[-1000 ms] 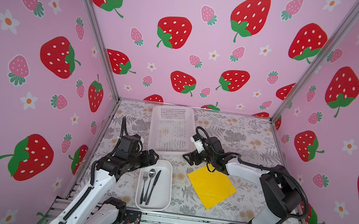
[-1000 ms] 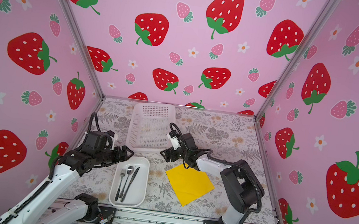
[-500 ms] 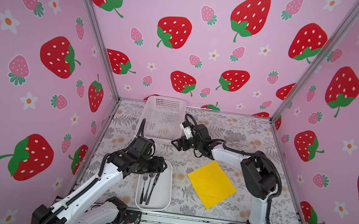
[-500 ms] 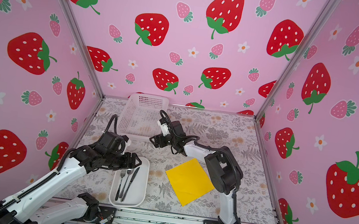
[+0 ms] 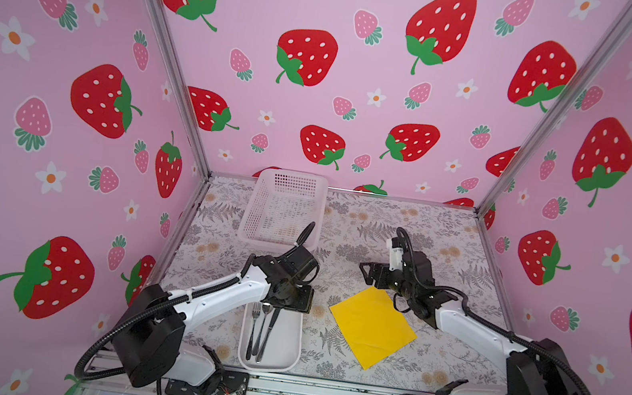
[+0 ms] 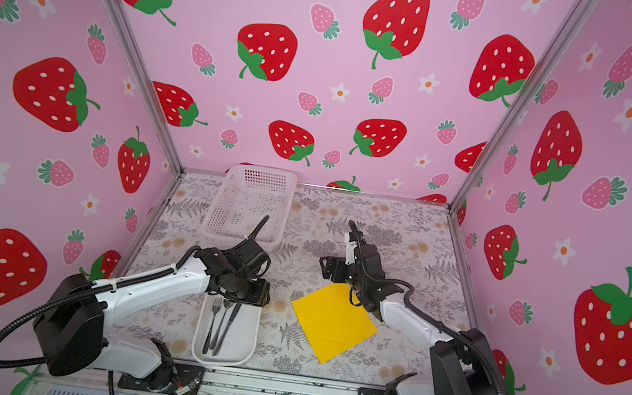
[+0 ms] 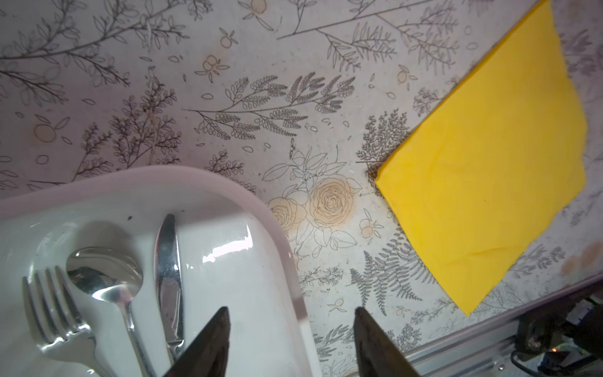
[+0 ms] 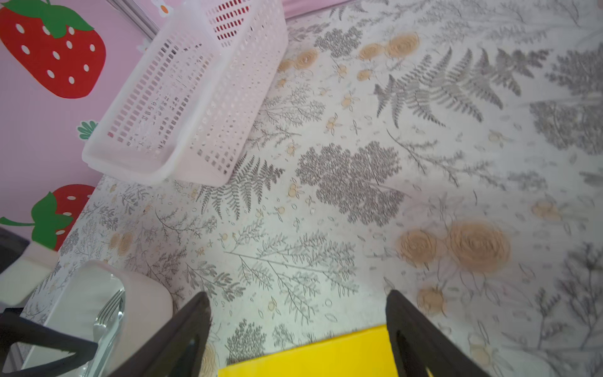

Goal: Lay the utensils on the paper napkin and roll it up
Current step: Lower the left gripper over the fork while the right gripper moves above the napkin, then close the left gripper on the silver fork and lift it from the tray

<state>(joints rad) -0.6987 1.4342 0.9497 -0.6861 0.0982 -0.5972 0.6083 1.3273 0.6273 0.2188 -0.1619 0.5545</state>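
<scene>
Above the far end of the white tray [image 5: 283, 351], the left gripper [image 7: 290, 313] hangs with its jaws parted and nothing between them. One tip is over the tray's floor just beside the knife [image 7: 168, 261], the other over the floral table [image 5: 364, 230] outside the tray's right rim. So it straddles that rim rather than any handle, and I judge it would have to shift toward the tray's middle before it could close on a piece. The utensils [image 5: 266, 308] all lie inside the tray, side by side along its length with their heads at its far end: fork [image 7: 49, 303] outermost on the left, spoon [image 7: 104, 271] in the middle, knife nearest the claw. That parallel layout probably leaves each one easy to pick singly. To the right of the tray, apart from it by a strip of table, the yellow paper napkin [image 5: 371, 328] lies flat and bare, turned corner-on to the tray, which likely suits laying the pieces across it and rolling from a corner. Further right of the tray's far end, the right gripper [image 8: 297, 300] is spread wide and empty near the napkin's far corner, moving quickly. Beyond the tray's far end stands a white mesh basket [image 5: 283, 210].
</scene>
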